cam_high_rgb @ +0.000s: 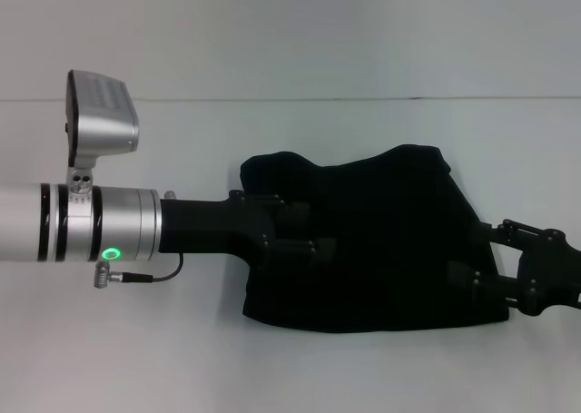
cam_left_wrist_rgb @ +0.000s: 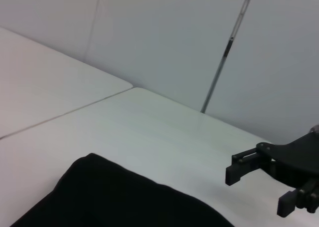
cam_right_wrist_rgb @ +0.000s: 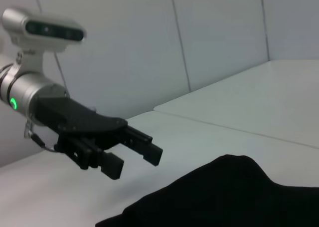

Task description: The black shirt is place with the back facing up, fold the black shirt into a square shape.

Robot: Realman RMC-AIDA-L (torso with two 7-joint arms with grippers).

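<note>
The black shirt (cam_high_rgb: 381,240) lies in a rumpled, roughly square heap at the middle of the white table (cam_high_rgb: 290,368); no lettering shows. My left gripper (cam_high_rgb: 313,229) reaches in from the left and hovers over the shirt's left half. The right wrist view shows that left gripper (cam_right_wrist_rgb: 132,158) open and empty, raised above the black shirt (cam_right_wrist_rgb: 234,197). At the shirt's right edge is my right gripper (cam_high_rgb: 469,251). In the left wrist view the right gripper (cam_left_wrist_rgb: 261,187) is open too, with nothing between its fingers, beside the black shirt (cam_left_wrist_rgb: 109,197).
A seam in the table (cam_high_rgb: 300,99) runs across behind the shirt. White wall panels (cam_right_wrist_rgb: 219,32) stand beyond the table. A thin cable (cam_high_rgb: 150,275) hangs under my left wrist.
</note>
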